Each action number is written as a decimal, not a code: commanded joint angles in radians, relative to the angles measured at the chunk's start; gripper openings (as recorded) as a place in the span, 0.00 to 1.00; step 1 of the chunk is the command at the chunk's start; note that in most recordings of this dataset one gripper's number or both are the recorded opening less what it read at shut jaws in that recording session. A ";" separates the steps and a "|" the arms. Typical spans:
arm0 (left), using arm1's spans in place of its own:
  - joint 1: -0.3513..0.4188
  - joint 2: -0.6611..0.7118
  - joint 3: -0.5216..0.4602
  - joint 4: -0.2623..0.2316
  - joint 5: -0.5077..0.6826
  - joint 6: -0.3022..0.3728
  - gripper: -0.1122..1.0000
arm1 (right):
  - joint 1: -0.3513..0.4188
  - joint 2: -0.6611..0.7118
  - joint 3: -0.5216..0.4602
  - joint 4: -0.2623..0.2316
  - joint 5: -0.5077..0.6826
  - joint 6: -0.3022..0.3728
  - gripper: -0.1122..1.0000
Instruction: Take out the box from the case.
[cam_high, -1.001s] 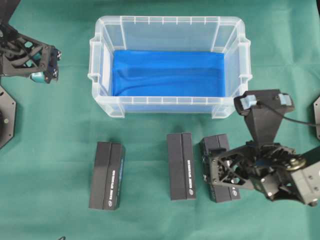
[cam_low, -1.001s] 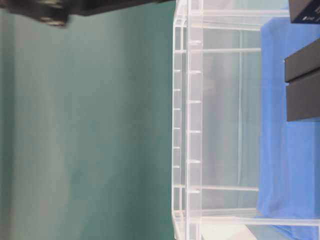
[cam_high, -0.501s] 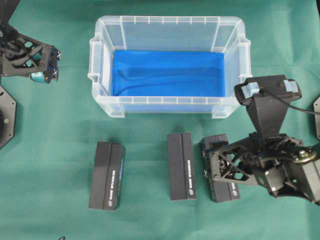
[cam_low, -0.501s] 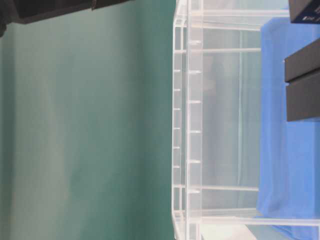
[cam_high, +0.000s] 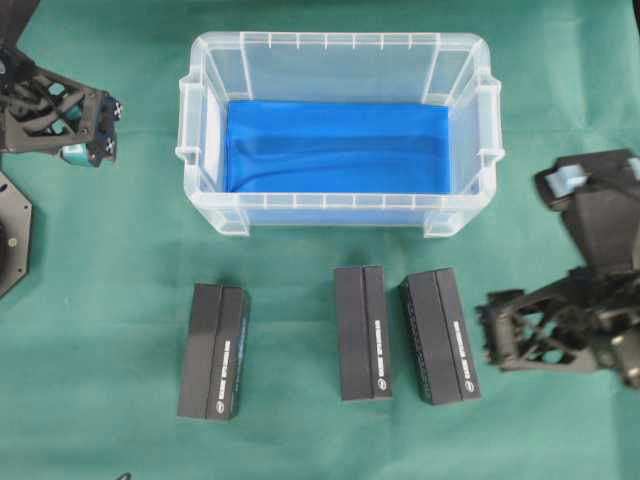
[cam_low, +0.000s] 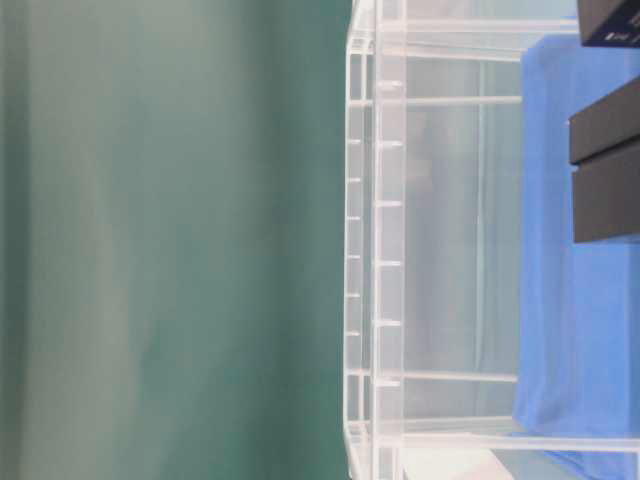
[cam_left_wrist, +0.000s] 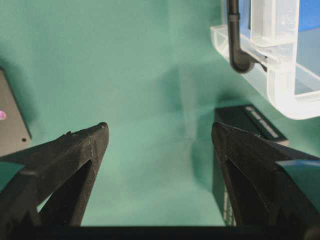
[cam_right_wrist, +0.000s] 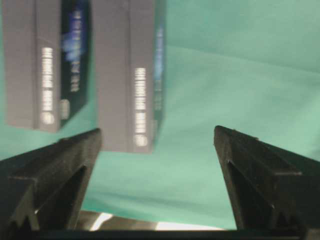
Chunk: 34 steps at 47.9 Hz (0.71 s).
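The case (cam_high: 200, 110) stands at the back middle of the green cloth. In the overhead view only its blue lining (cam_high: 335, 145) shows inside. Three black boxes lie in a row in front of it: left box (cam_high: 214, 350), middle box (cam_high: 362, 332), right box (cam_high: 440, 335). My right gripper (cam_high: 488, 337) hangs open just right of the right box, apart from it. The right wrist view shows its fingers spread around bare cloth (cam_right_wrist: 157, 135), with two boxes (cam_right_wrist: 127, 75) ahead. My left gripper (cam_high: 110, 130) stands open at the far left, with nothing between its fingers (cam_left_wrist: 157, 132).
Black base plates sit at the left edge (cam_high: 10, 235) and the right edge (cam_high: 634, 235). The left wrist view shows the case's corner (cam_left_wrist: 280, 75) and one box (cam_left_wrist: 245, 130) ahead on the right. The table-level view shows the case's ribbed wall (cam_low: 375, 240).
My right gripper has drawn back to the right, off the right box, which now lies fully uncovered. The dark arm has left the table-level view. The left arm has not moved.
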 joint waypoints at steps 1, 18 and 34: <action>-0.003 -0.008 -0.011 0.000 -0.003 0.000 0.88 | 0.015 -0.055 0.011 0.011 0.035 0.002 0.91; -0.003 -0.008 -0.011 0.000 -0.003 0.000 0.88 | 0.046 -0.160 0.078 0.051 0.117 0.000 0.91; -0.003 -0.008 -0.011 0.002 -0.003 0.002 0.88 | -0.012 -0.175 0.091 0.041 0.117 -0.034 0.91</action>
